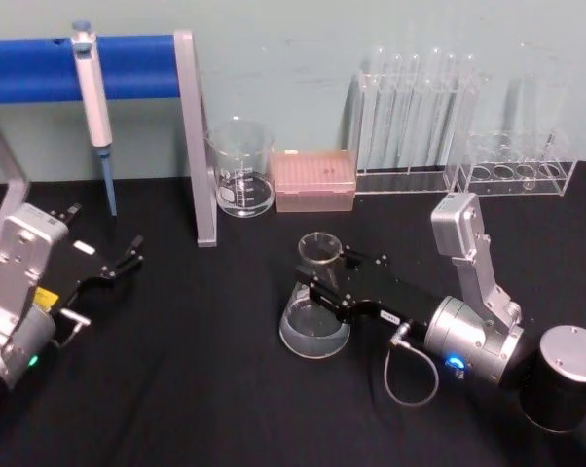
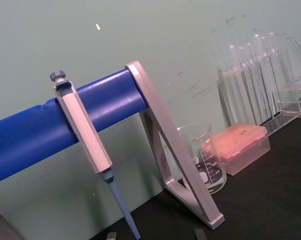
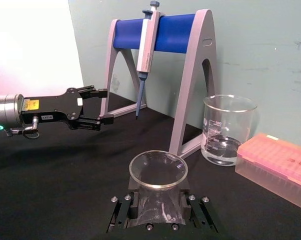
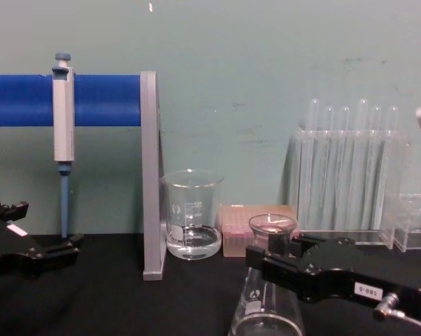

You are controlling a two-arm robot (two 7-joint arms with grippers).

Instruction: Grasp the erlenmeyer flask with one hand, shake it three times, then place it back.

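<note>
One black two-fingered right claw (image 1: 324, 274) reaches in from the robot's right, its fingers set on either side of the narrow neck of a clear glass conical erlenmeyer flask (image 1: 314, 326). They appear pressed against the glass just under the flared rim. The flask stands upright near the middle of the black cloth-covered counter (image 1: 205, 389), with its wide base seemingly down on the cloth and a little clear liquid inside. By this reading the shaking is already done and the flask is back on the cloth. The next move calls for opening the right claw to release the flask where it stands. The black left claw (image 1: 118, 265) is parked well apart at the counter's left side, fingers spread and holding nothing. Along the back edge stand a blue-barred grey pipette stand (image 1: 137, 66) with a white pipette (image 1: 93, 97) hung on it, a straight-walled glass beaker (image 1: 241, 170), a pink plastic tip box (image 1: 314, 180) and a clear rack of tall test tubes (image 1: 415, 117). A pale green wall (image 4: 266, 56) closes the room behind.
</note>
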